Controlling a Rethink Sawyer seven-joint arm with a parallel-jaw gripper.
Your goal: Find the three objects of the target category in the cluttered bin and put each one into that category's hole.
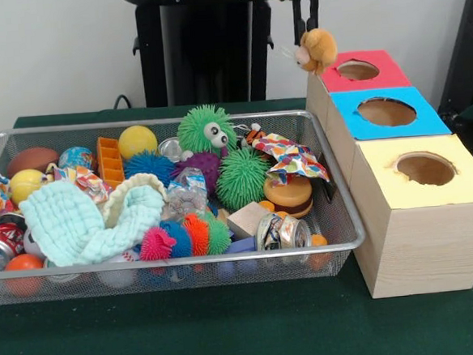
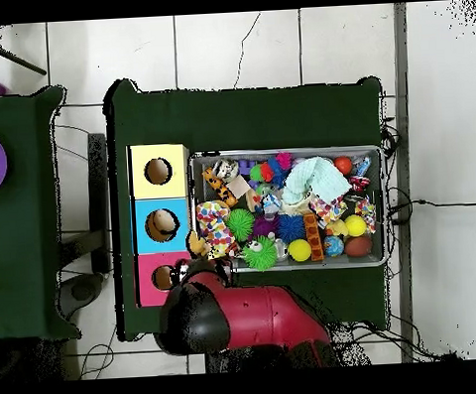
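Red arm (image 2: 250, 319) reaches toward pink box (image 2: 163, 278); wire bin (image 2: 285, 154) full of toys beside three holed boxes

The hand (image 1: 308, 36) hangs from above, fingers pinched together.

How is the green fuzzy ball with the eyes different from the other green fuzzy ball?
The green fuzzy ball with eyes has two googly eyes on its side; the plain green fuzzy ball shows no face. The one with eyes sits toward the back of the wire bin, near the yellow ball; the plain one lies further forward, beside the toy burger. Both are green, round and covered in soft spikes.
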